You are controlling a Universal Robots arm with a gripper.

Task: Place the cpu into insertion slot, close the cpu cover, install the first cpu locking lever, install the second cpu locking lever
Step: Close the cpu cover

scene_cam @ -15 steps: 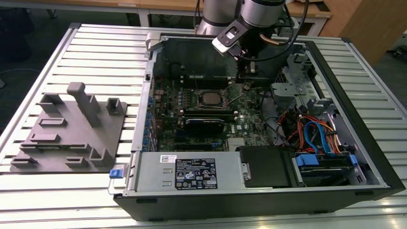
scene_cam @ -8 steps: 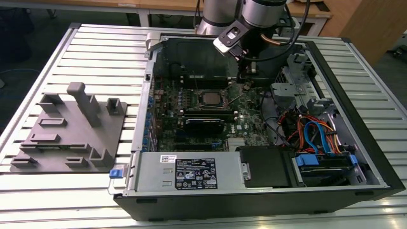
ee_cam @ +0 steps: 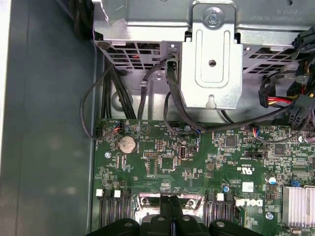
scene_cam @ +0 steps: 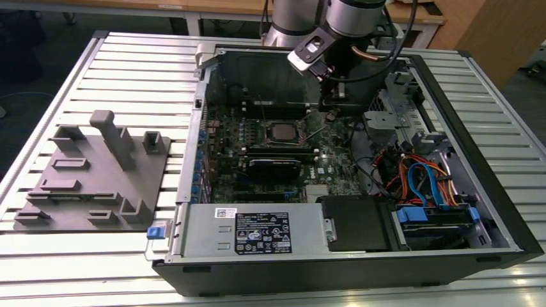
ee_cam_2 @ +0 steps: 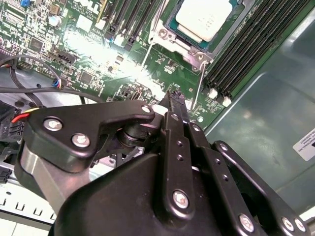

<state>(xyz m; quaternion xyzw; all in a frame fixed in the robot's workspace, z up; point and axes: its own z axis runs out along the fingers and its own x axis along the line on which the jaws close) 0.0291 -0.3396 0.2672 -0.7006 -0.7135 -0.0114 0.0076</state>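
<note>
The gripper [ee_cam_2: 173,101] is hanging low over the green motherboard [ee_cam_2: 98,59] with its two black fingers [ee_cam_2: 170,142] pressed together all the way to the tips, and nothing is showing between them. In the second wrist view the tips are sitting just beside a thin wire lever [ee_cam_2: 201,81] that is running out from the socket corner; whether they are touching it cannot be told. Just beyond the tips, the cpu [ee_cam_2: 204,17] is lying flat in the insertion slot [ee_cam_2: 189,49], its pale metal top facing up, and the cpu cover [ee_cam_2: 224,42] appears to be lying down around it as a frame. Long black memory slots [ee_cam_2: 246,54] are running alongside the socket. In the exterior view the arm is reaching down into the open computer case [scene_cam: 477,128], which is lying on a slatted metal table [scene_cam: 128,64]. Towards the exterior view's left, close beside the case, a grey fixture plate [scene_cam: 94,185] is resting on the same table.
</note>
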